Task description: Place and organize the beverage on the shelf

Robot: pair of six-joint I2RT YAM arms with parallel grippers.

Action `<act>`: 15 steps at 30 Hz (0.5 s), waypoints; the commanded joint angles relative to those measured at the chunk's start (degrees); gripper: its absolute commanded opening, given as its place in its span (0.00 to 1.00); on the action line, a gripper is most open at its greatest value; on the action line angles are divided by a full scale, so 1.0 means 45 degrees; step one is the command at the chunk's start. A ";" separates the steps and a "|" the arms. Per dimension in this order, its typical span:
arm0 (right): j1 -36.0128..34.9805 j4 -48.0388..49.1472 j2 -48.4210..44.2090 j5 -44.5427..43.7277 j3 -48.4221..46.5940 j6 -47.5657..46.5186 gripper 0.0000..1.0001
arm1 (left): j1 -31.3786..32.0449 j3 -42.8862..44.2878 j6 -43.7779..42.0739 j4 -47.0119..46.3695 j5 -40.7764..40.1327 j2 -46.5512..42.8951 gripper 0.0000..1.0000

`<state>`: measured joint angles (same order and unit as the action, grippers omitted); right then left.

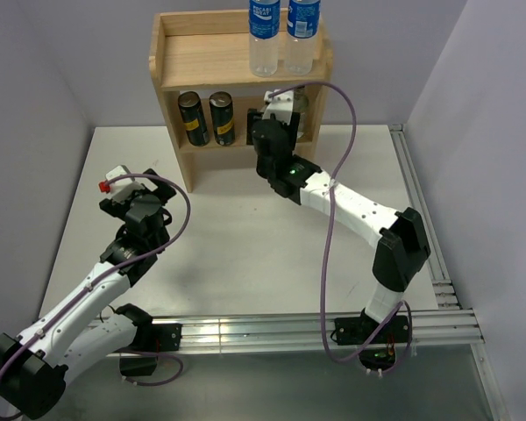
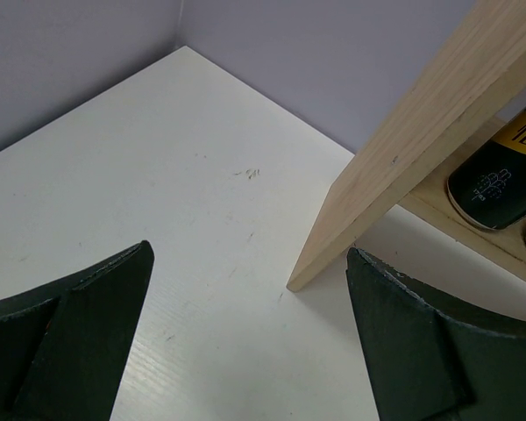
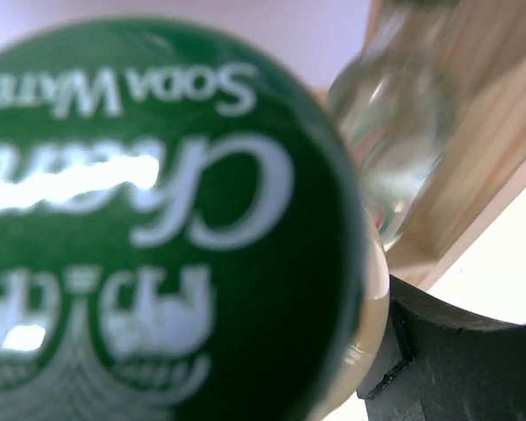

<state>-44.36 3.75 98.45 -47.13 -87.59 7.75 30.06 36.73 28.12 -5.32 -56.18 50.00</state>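
The wooden shelf (image 1: 241,53) stands at the back. Two blue-labelled plastic bottles (image 1: 283,31) stand on its top tier. Two dark gold-topped cans (image 1: 207,118) stand at the left of the lower tier. My right gripper (image 1: 276,110) reaches into the right of the lower tier, shut on a clear glass bottle. The bottle's green cap (image 3: 158,219) fills the right wrist view, with one finger (image 3: 456,351) against its shoulder. A second glass bottle (image 3: 394,132) stands just beyond it inside the shelf. My left gripper (image 1: 123,189) is open and empty, high over the table left of the shelf.
In the left wrist view the shelf's left side panel (image 2: 421,149) sits just ahead of my open gripper (image 2: 250,324), with a can (image 2: 500,175) behind it. Grey walls enclose the white table (image 1: 245,246). An aluminium rail (image 1: 421,202) runs along the right and near edges.
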 commanded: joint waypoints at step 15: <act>0.0736 0.1062 0.0816 0.0103 -0.2195 -0.0140 0.00 | -0.0060 -0.0057 -0.0175 -0.0380 0.0220 -0.0134 0.99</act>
<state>-42.13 1.85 103.24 -45.93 -91.94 6.55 30.06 36.73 28.12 -5.30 -55.79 49.95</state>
